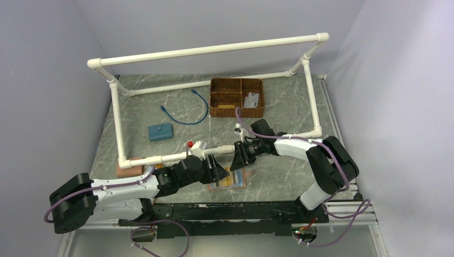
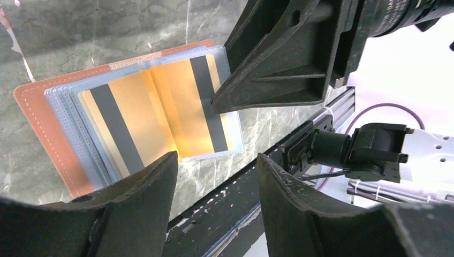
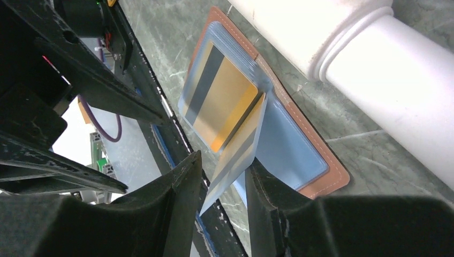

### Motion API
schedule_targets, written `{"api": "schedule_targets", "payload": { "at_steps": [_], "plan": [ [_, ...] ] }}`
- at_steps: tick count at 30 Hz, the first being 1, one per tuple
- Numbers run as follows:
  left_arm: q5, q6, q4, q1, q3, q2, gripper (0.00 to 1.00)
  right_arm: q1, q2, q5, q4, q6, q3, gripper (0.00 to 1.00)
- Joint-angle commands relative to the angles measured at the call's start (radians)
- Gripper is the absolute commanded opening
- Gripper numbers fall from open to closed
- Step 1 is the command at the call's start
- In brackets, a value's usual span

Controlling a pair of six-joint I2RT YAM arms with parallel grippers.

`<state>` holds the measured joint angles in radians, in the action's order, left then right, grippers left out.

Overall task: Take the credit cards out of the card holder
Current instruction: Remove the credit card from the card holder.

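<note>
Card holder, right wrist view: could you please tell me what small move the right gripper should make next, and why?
Probably close the right gripper on the raised sleeve page: it stands between the jaws, a credit card inside, while the open left gripper hovers by the card holder.

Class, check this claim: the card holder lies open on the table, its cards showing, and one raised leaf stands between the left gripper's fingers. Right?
Wrong gripper. The raised leaf stands between the fingers of the right gripper, as the right wrist view shows. The card holder does lie open on the table, its cards showing.
</note>
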<state>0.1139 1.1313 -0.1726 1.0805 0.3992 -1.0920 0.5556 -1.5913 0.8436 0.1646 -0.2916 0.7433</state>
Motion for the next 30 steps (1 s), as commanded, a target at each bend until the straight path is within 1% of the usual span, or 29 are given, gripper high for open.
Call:
{"api": "schedule_targets", "payload": {
  "at_steps": [1, 4, 6, 8, 11, 12, 19, 24, 29, 30],
  "plan": [
    [0.039, 0.011, -0.056, -0.004, -0.019, 0.044, 0.60, -0.008, 0.023, -0.025, 0.016, 0.015, -0.011, 0.38],
    [0.041, 0.008, -0.065, -0.004, -0.029, 0.057, 0.60, -0.016, 0.019, -0.033, 0.033, 0.017, -0.021, 0.35],
    [0.045, 0.005, -0.066, -0.005, -0.032, 0.062, 0.60, -0.028, 0.023, -0.023, 0.025, 0.010, -0.029, 0.31],
    [0.047, 0.004, -0.079, -0.005, -0.038, 0.059, 0.61, -0.029, 0.021, -0.008, 0.022, 0.005, -0.027, 0.21],
    [0.041, 0.002, -0.108, -0.005, -0.042, 0.037, 0.60, -0.036, 0.019, 0.009, 0.016, 0.004, -0.027, 0.02],
    [0.038, 0.002, -0.117, -0.006, -0.042, 0.029, 0.61, -0.039, 0.018, 0.016, 0.012, 0.002, -0.026, 0.00],
    [0.014, 0.000, -0.200, -0.010, -0.052, -0.015, 0.60, -0.068, 0.059, 0.103, 0.009, 0.016, -0.009, 0.00],
    [0.017, 0.003, -0.210, -0.011, -0.063, -0.006, 0.59, -0.069, 0.092, 0.141, 0.001, 0.023, -0.013, 0.00],
    [0.025, 0.011, -0.197, -0.011, -0.068, 0.005, 0.59, -0.066, 0.089, 0.115, 0.003, 0.026, -0.017, 0.00],
    [0.027, 0.014, -0.199, -0.011, -0.072, 0.005, 0.59, -0.064, 0.084, 0.098, 0.006, 0.029, -0.019, 0.08]
  ]
}}
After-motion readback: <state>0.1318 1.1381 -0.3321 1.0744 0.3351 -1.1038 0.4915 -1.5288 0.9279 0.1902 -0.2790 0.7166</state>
